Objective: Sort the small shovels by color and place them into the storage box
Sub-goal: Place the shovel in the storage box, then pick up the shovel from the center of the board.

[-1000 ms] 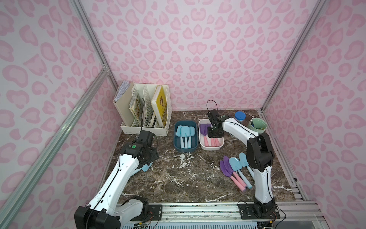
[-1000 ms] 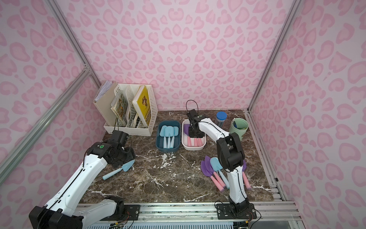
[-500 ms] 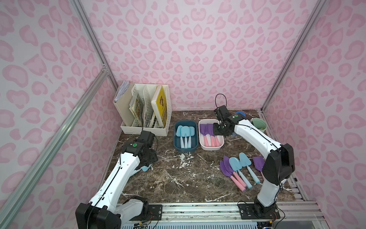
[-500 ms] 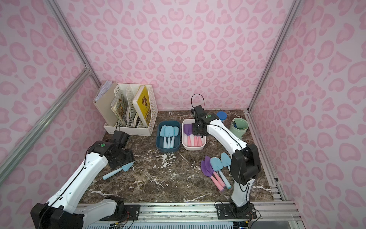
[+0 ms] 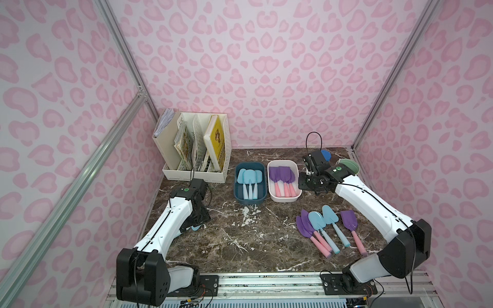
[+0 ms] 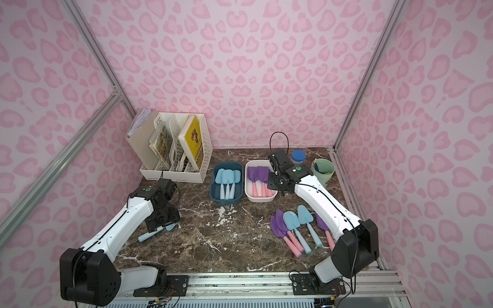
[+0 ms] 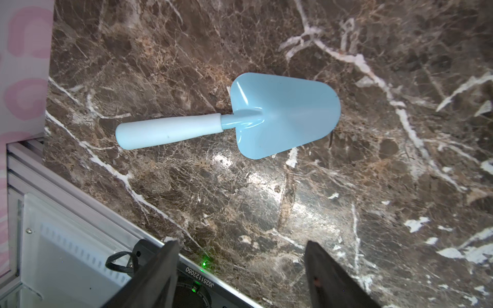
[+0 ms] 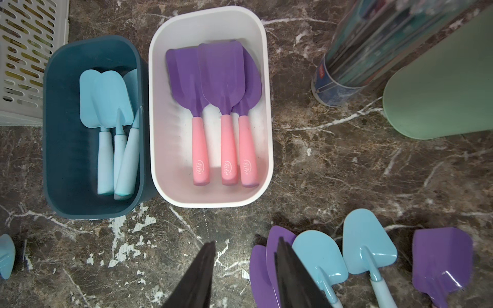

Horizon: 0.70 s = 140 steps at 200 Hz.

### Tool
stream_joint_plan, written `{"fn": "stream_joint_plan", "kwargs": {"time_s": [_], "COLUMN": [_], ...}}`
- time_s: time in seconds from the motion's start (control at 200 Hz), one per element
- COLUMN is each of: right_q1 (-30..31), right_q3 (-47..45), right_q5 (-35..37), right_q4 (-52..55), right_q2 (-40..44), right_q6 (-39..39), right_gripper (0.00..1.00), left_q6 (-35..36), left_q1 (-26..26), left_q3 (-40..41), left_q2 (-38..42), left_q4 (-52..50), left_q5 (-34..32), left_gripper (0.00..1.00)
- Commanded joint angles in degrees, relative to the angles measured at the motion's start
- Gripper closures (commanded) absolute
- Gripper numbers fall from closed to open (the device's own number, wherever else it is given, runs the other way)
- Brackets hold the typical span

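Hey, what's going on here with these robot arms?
Two robot arms are sorting toy shovels by color. Three blue shovels lie in the blue box, three purple shovels in the white box. The left arm hangs with open jaws above a lone blue shovel on the table. The right arm, jaws empty, sits beside the white box; five more loose shovels wait nearby.

Walls: pale pink, printed all over with darker pink leopard-style blotches. Worktop: dark brown marble pattern, white veining. Dark blue box holds light blue shovels. White box holds purple-bladed shovels with pink handles. Loose shovels show the same two colourings, mixed. File rack: cream, perforated. Book: yellow. Cup: pale green. Tube cap: blue. Arms: white, black joints
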State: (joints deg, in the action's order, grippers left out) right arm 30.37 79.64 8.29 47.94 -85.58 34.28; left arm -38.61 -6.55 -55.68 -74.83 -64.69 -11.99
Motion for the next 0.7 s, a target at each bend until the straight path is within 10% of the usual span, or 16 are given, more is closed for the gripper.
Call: {"fn": "stream_joint_plan", "kwargs": {"time_s": [0.0,0.695], "right_q1": [-0.01,0.02], "right_q3": [-0.92,-4.24], "right_q5": [-0.3,-2.84], "right_q4": [-1.1,-3.38], "right_q2": [1.04,1.87], "right_q6": [-0.07,-1.51], "right_gripper": [0.56,0.56], "left_q6": [1.96,9.33], "left_q1": [1.94,22.49], "left_q3": [0.96,-2.6], "left_q2": [-1.44,-10.15], "left_q4": [0.91,2.09], "left_q5": [2.01,5.56], "left_gripper": [0.19,0.18]}}
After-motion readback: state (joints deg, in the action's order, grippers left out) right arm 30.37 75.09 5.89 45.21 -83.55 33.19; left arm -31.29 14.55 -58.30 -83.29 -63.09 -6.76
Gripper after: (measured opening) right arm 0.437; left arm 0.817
